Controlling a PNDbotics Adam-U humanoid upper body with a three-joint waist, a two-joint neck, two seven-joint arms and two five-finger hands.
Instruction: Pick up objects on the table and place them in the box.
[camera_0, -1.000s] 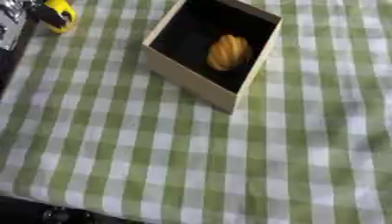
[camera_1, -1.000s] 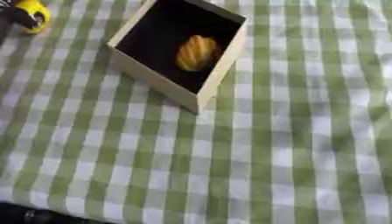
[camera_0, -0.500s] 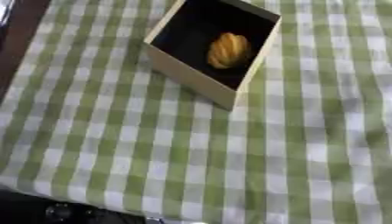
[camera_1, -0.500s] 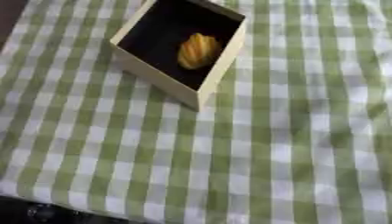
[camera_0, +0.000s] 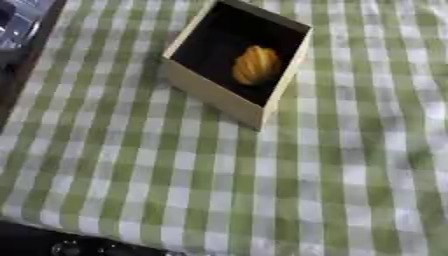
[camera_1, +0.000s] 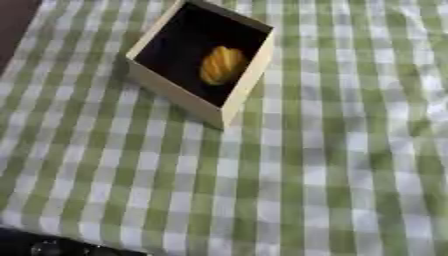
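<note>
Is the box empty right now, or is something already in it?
Not empty: one orange ridged object lies on the dark floor inside the open-topped box.

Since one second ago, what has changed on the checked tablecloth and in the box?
The yellow and black thing seen at the upper left corner one second ago is out of view now. Nothing else visibly moved: the orange ribbed oval object still lies inside the cream box with dark inside on the green and white checked tablecloth. No hand shows.

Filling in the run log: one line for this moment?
hands: none in view | ridged yellow-orange object: inside cream box with dark interior | green-and-white checked tablecloth
</note>
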